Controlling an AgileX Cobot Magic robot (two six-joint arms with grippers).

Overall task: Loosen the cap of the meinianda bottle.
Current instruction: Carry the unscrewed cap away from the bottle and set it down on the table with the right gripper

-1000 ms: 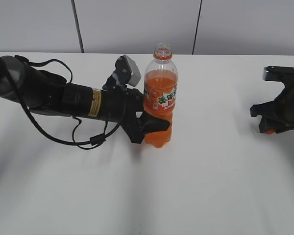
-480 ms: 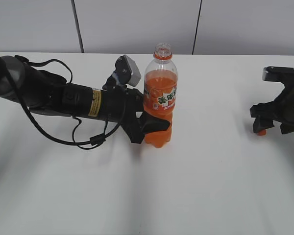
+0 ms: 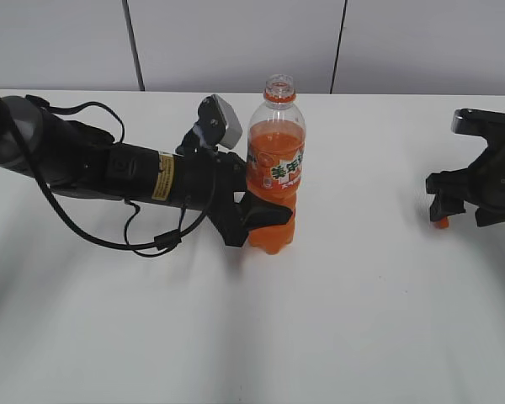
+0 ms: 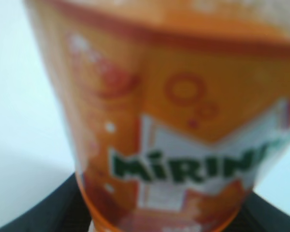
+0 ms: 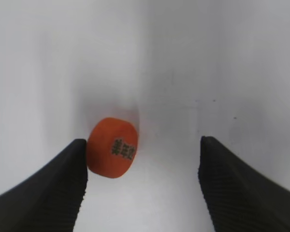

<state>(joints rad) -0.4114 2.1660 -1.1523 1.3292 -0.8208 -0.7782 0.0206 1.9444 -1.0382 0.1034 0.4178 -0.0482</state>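
My left arm lies low along the table (image 3: pixel 337 320), reaching in from the left, and my left gripper (image 3: pixel 265 217) is clamped around the lower body of the bottle (image 3: pixel 275 181), one finger wrapping the front. The bottle stands upright near the middle of the table with its neck bare, only the orange ring under the open mouth.

My right arm is far out on the right side, well apart from the bottle, with my right gripper (image 3: pixel 454 206) close over the table. Its jaws stand wide apart and hold nothing. The cap (image 3: pixel 441 222) shows as a small orange spot just beneath them.

My left wrist camera sees only the bottle (image 4: pixel 174 121), blurred and filling the picture, with green lettering on its label and dark finger edges at the bottom corners. My right wrist camera shows what the outside view cannot: the cap (image 5: pixel 112 147) sits tilted, printed top facing the camera, against my left-hand finger (image 5: pixel 48 188), clear of the other.
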